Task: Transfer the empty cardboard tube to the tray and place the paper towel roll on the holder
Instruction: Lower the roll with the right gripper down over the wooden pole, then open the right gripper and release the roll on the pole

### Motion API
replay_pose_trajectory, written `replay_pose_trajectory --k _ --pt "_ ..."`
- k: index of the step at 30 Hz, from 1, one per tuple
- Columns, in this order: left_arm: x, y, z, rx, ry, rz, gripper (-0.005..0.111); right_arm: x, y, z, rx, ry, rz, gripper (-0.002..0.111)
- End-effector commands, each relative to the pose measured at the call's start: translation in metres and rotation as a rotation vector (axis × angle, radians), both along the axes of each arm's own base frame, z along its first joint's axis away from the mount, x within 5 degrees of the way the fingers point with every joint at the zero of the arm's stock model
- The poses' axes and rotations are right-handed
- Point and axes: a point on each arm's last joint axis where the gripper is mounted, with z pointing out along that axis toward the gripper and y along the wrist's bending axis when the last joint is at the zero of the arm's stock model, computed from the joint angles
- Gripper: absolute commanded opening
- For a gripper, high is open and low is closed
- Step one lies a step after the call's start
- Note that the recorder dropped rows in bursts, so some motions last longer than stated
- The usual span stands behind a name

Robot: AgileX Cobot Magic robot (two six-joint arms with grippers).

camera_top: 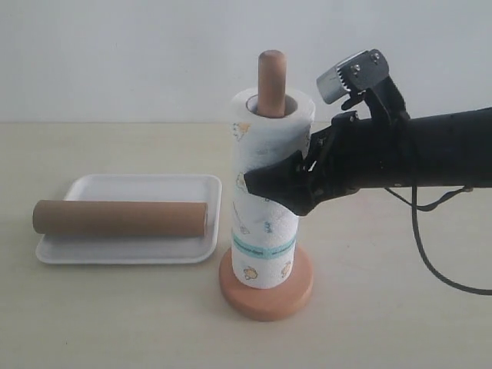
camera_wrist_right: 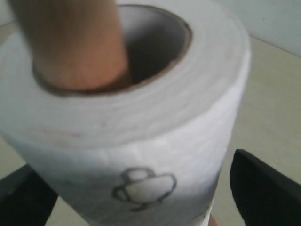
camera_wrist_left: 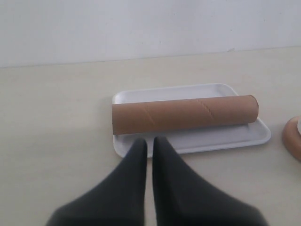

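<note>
The paper towel roll [camera_top: 261,146] sits threaded over the post of the holder [camera_top: 265,298], its bottom end on the round base, about midway along the tabletop [camera_top: 400,307] and toward its near edge. My biggest worry is here. The right gripper [camera_wrist_right: 143,193] straddles the roll's middle with its 2 fingers spread. 1 shows a clear gap to the paper; the other is too close for me to call. If I draw that arm away at an angle, a finger could drag the soft paper, peel a sheet loose, or tip roll and holder together. A straight retreat looks safest to me.

The tray [camera_top: 131,184] lies just beside the holder's base, toward the tabletop's left edge, so a toppling holder would likely land on it.

The empty cardboard tube [camera_top: 119,217] lies lengthwise on the tray, 1 end overhanging the left rim. I judge that a bump could roll it off.

The left gripper [camera_wrist_left: 149,141], fingers pressed together and holding nothing, hovers well away from the tray. That is the smallest risk: a careless sweep could nudge the light tray.
</note>
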Motion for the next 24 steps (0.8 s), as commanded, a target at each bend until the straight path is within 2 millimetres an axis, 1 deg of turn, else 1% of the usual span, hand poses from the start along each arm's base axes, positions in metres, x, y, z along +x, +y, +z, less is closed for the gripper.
replay_pose_trajectory --k 1,4,7,14,18,24 --pt "0.0 0.0 -0.001 -0.006 0.001 0.004 0.004 0.0 -0.003 0.009 0.005 -0.022 -0.034 0.089" --pt "0.0 0.0 -0.001 -0.006 0.001 0.004 0.004 -0.002 -0.005 0.016 0.008 -0.039 -0.055 0.089" --pt "0.0 0.0 -0.001 -0.006 0.001 0.004 0.004 -0.007 -0.007 0.029 0.034 -0.063 -0.063 0.089" --pt "0.0 0.0 -0.001 -0.006 0.001 0.004 0.004 -0.027 -0.015 0.067 0.101 -0.163 -0.074 0.089" --pt "0.0 0.0 -0.001 -0.006 0.001 0.004 0.004 -0.039 -0.024 0.088 0.13 -0.212 -0.125 0.089" --pt "0.0 0.0 -0.001 -0.006 0.001 0.004 0.004 -0.059 -0.034 0.109 0.145 -0.247 -0.151 0.089"
